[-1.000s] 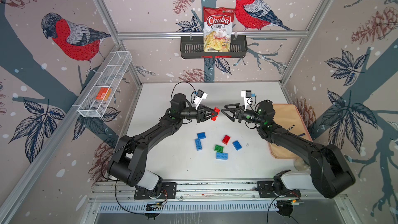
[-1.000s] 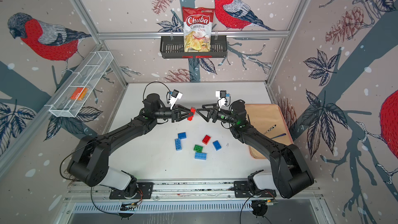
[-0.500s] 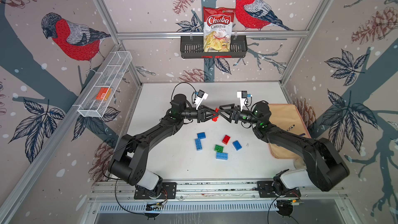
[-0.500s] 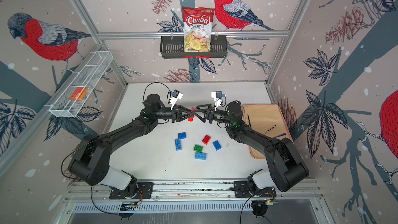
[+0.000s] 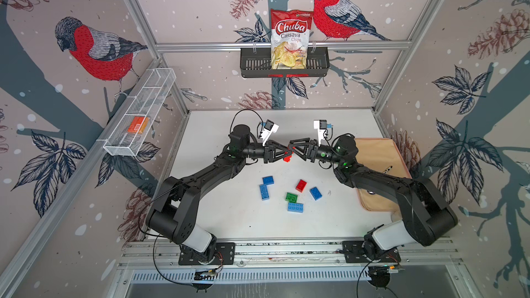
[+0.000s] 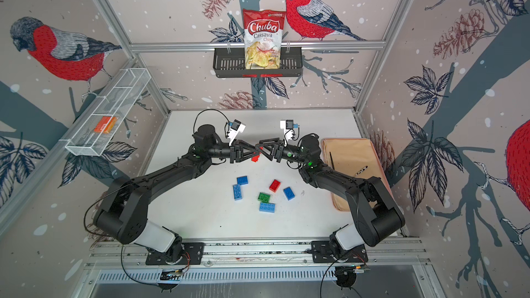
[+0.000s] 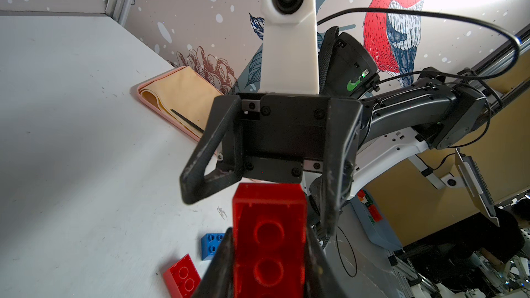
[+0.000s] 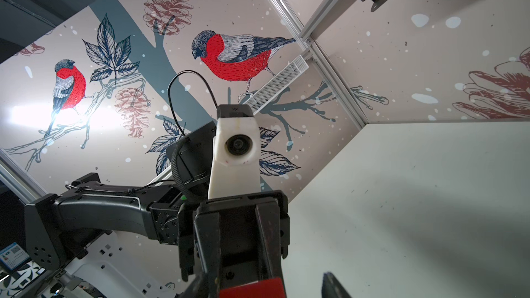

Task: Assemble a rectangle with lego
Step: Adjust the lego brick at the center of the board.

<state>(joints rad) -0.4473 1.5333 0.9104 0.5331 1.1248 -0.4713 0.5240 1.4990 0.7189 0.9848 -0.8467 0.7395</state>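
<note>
Between the two arms' tips, raised off the white table [image 5: 226,219], hangs the held red brick [image 5: 286,158], the mark for all else here. The left gripper [image 5: 284,154] is clamped on it. In the left wrist view its fingers press the long sides of the held red brick [image 7: 268,242], hollow underside to the camera, and the picture's edge cuts off the near end. The right gripper [image 7: 262,196] faces it with jaws apart, straddling the far end. One finger [image 7: 198,179] stands clear, with table showing in the gap. The other [image 7: 332,190] lies close along the side, and whether it touches cannot be told. In both top views the brick is a red speck mostly covered by black fingers. The right wrist view catches only a red sliver [image 8: 252,289] at its edge.

On the table, toward the arm bases from the held red brick, lie six loose pieces:
- a loose red brick [image 5: 301,185];
- a slanted blue brick [image 5: 315,193];
- a green brick [image 5: 291,196], touching a light blue brick [image 5: 295,207];
- a dark blue square brick [image 5: 268,180], against a long blue brick [image 5: 264,192]. Whether this pair is joined is unclear.

On the right arm's side of the held red brick lies a tan mat [image 5: 378,150], partly under that arm. The thin dark thing on it is too small to name.
</note>
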